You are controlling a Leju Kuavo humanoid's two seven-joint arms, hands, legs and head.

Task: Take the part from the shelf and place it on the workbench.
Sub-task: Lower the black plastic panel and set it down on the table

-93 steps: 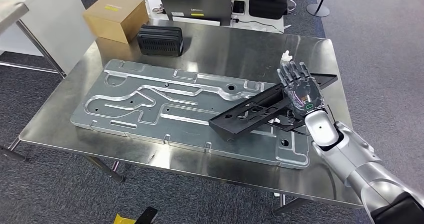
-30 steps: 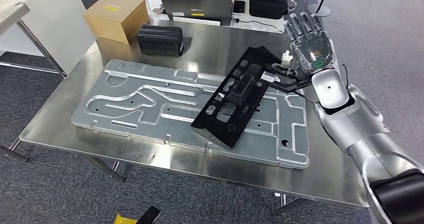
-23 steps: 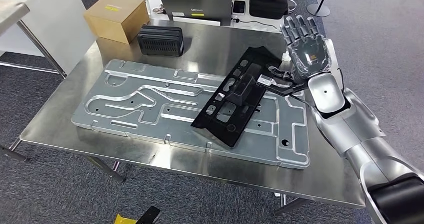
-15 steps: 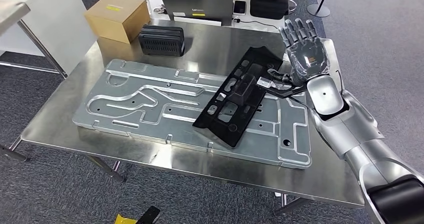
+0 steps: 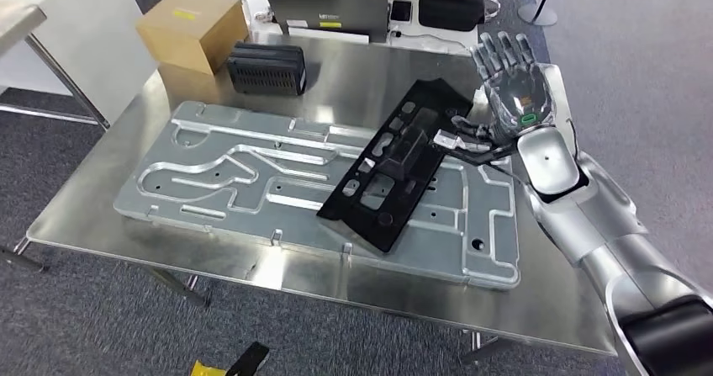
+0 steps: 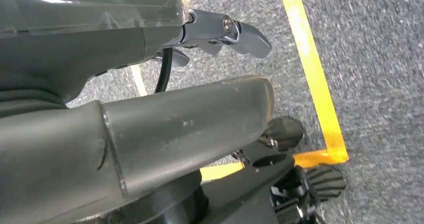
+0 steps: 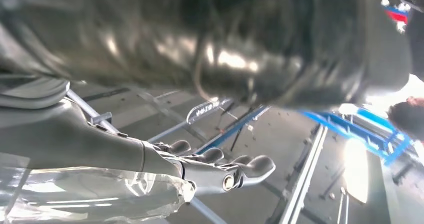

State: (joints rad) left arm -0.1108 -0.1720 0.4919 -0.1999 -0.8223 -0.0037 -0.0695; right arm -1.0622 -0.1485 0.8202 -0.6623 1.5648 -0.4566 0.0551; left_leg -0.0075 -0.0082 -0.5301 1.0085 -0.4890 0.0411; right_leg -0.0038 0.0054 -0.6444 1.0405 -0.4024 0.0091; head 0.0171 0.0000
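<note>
Black part (image 5: 395, 170) lying on grooved metal plate (image 5: 252, 174), right hand (image 5: 514, 90) empty, fingers spread.

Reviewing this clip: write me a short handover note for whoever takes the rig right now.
Right hand: raised beside the workbench's far right edge, fingers spread, holding nothing.
Left hand: hanging over the floor, holding nothing.
Black part: lying diagonally on the large aluminium plate on the workbench, the right hand's thumb at its right edge.
Done: part is on the workbench.
Left: probably just drawing the right arm away; check that the part sits as wanted.
</note>
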